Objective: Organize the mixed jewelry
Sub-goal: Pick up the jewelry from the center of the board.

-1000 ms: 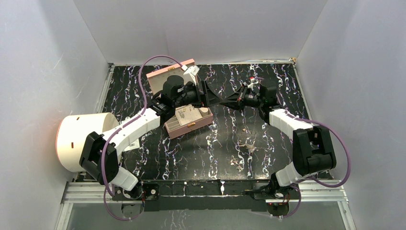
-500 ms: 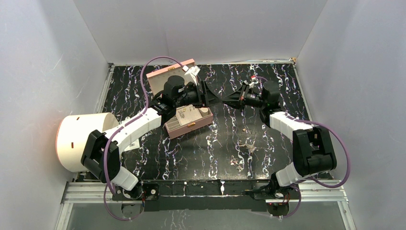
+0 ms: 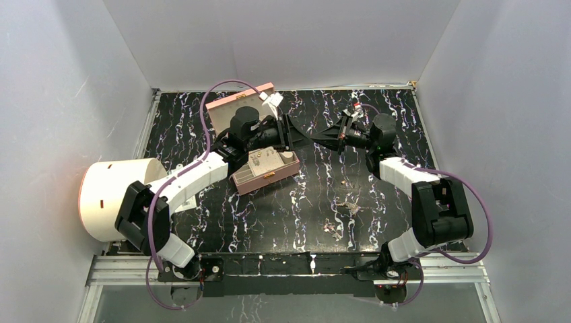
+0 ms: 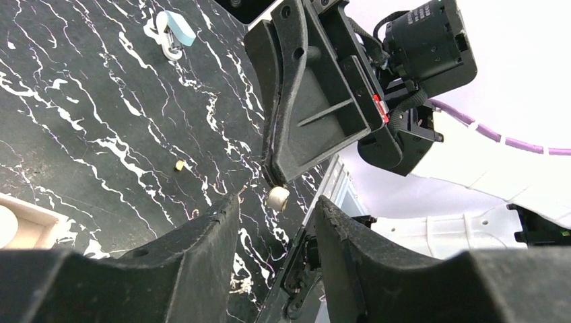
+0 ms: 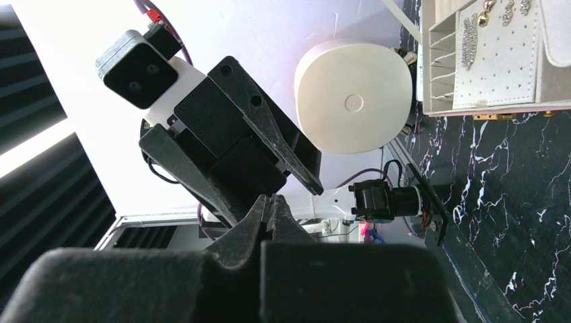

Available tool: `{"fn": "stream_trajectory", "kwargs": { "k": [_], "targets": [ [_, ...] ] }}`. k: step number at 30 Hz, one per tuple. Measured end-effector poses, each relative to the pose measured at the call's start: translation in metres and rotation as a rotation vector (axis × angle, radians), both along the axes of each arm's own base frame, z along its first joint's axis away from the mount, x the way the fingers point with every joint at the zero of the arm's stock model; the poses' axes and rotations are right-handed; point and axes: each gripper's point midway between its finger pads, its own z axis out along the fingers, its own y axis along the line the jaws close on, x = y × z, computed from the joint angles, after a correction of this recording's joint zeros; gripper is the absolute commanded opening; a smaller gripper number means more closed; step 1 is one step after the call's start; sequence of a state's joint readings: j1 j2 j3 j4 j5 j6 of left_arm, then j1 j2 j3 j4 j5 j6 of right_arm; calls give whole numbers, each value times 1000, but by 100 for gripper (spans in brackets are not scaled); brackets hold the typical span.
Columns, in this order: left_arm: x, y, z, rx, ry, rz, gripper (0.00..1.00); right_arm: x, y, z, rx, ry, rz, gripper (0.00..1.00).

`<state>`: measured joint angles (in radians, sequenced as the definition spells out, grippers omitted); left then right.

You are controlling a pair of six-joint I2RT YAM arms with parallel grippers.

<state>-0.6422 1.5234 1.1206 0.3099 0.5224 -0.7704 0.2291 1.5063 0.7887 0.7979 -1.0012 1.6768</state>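
- Top external: the left gripper (image 3: pixel 301 138) and the right gripper (image 3: pixel 319 136) meet tip to tip in the air above the far middle of the black marbled table (image 3: pixel 296 208)
- Left wrist: the left fingers (image 4: pixel 202 235) stand spread, with a small pale round piece (image 4: pixel 277 196) in the gap between them; contact with either finger cannot be told
- The right fingers (image 4: pixel 303 114) are pressed together, pinching that piece at their tip
- The rest of the mixed jewelry (image 3: pixel 347 205) lies loose on the table near the right arm, well apart from both grippers
- A tiny gold piece (image 4: pixel 180 165) and a pale blue bit (image 4: pixel 174 30) lie on the table beyond the left fingers
- The pink box (image 3: pixel 266 171) sits open just beside the left gripper, with several pieces in its tray
- A white round container (image 3: pixel 114 198) lies at the left edge
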Motion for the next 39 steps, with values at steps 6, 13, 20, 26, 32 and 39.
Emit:
{"fn": "stream_trajectory", "kwargs": {
  "k": [6,13,20,26,32,39],
  "targets": [
    [-1,-1,-2,1,6,-9,39,-1,0,2,8,-7,9,0],
    [-2,-2,1,-14,6,-15,34,-2,0,0,9,-3,21,0],
    [-2,-4,7,-34,-2,-24,32,-1,1,-3,7,7,24,0],
    [-3,-4,7,-36,1,-29,30,-2,1,-4,6,8,28,0],
    [-3,-4,6,-36,2,-29,28,-1,1,-5,6,12,27,0],
    [-3,-5,4,-32,6,-29,32,0,1,-6,5,15,27,0]
  ]
}}
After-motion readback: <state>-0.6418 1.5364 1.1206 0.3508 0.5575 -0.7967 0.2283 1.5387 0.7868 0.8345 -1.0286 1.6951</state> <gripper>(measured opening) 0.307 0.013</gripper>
